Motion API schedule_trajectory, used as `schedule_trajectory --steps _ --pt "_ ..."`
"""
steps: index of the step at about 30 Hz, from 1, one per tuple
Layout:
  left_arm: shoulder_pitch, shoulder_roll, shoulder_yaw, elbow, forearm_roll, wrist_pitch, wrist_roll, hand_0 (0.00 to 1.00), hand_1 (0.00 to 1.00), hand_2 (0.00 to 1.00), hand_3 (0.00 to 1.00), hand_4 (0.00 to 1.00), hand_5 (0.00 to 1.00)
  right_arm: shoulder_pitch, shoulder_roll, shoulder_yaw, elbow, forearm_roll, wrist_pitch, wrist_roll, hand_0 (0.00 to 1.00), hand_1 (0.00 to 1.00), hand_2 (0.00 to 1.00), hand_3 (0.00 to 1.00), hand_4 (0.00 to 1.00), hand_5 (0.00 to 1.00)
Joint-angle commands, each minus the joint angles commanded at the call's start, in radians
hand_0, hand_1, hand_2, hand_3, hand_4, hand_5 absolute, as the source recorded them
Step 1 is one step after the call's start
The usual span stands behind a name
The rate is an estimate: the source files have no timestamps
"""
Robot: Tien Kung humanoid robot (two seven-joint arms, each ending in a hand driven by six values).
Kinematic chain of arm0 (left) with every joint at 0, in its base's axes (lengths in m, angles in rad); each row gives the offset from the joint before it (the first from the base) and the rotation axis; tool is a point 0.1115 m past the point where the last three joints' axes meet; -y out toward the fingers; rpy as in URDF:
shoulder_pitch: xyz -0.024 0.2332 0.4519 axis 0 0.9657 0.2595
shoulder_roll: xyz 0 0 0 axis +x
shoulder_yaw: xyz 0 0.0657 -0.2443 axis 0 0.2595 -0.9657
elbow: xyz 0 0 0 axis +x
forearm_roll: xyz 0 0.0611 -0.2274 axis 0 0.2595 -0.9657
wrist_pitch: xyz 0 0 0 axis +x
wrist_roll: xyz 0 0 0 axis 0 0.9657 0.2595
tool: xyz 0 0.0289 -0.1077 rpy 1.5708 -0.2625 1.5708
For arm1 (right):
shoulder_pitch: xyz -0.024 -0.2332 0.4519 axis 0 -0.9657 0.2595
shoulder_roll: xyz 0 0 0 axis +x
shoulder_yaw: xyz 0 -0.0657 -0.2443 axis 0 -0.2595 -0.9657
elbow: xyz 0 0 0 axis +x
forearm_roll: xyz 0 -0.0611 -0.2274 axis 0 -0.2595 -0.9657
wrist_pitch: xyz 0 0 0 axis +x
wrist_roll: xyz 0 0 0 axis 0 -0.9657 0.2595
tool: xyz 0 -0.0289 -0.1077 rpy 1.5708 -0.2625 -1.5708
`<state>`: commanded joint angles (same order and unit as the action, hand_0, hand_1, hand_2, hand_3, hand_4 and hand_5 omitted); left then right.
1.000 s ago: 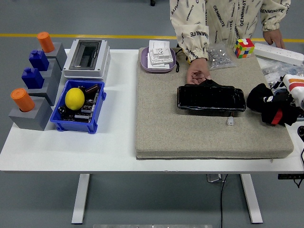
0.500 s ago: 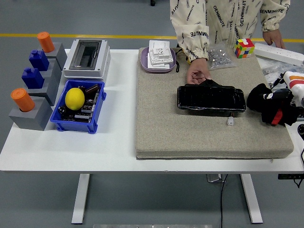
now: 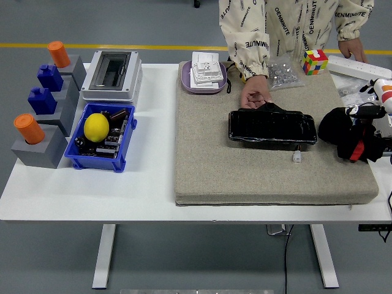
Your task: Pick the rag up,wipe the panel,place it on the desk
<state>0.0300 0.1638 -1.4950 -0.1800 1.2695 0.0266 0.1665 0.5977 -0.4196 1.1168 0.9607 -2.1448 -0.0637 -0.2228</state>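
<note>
- Black rag (image 3: 350,136), one crumpled heap with no clear long axis, lies at the mat's (image 3: 245,174) three o'clock edge.
- My right hand (image 3: 376,110) sits at the rag's one o'clock; I cannot tell how my fingers stand.
- One black panel (image 3: 272,127) runs nine-to-three, a person's hand (image 3: 254,95) touching its far edge.
- Two orange cylinders (image 3: 28,128) and two blue blocks (image 3: 41,100) stand on the tabletop's (image 3: 79,190) nine o'clock side.

1. The rag (image 3: 350,136) is seen as a crumpled black bundle with a bit of red showing on its right side; it's bunched up, not spread flat; it's located at the right edge of the grey mat, just right of the panel but apart from it.
2. The panel (image 3: 272,128) is a glossy black oblong; it's laid flat, long side left to right, around the mat's middle.
</note>
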Motion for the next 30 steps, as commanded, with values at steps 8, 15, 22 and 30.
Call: schedule_trajectory --steps 8,15,22,30 --pt "-0.003 -0.003 -0.003 0.0 0.001 0.0 -0.001 0.642 0.691 0.733 0.564 0.593 0.466 -0.016 0.004 0.024 0.002 0.039 -0.153 0.074 0.662 0.622 0.729 0.729 0.998 0.654" --pt "-0.005 -0.004 -0.006 0.0 0.002 0.0 0.0 0.643 0.691 0.733 0.564 0.594 0.467 -0.035 0.002 0.062 -0.002 0.081 -0.303 0.186 0.663 0.621 0.722 0.713 0.998 0.661" --pt "-0.006 -0.007 -0.005 0.0 0.001 0.0 -0.001 0.643 0.691 0.733 0.564 0.594 0.466 -0.063 0.011 0.095 -0.011 0.279 -0.398 0.36 0.661 0.619 0.706 0.663 0.998 0.612" --pt "-0.006 -0.008 -0.009 0.0 0.004 0.0 0.0 0.643 0.691 0.733 0.564 0.594 0.467 -0.089 0.013 0.043 0.012 0.611 -0.276 0.511 0.665 0.624 0.697 0.637 0.998 0.585"
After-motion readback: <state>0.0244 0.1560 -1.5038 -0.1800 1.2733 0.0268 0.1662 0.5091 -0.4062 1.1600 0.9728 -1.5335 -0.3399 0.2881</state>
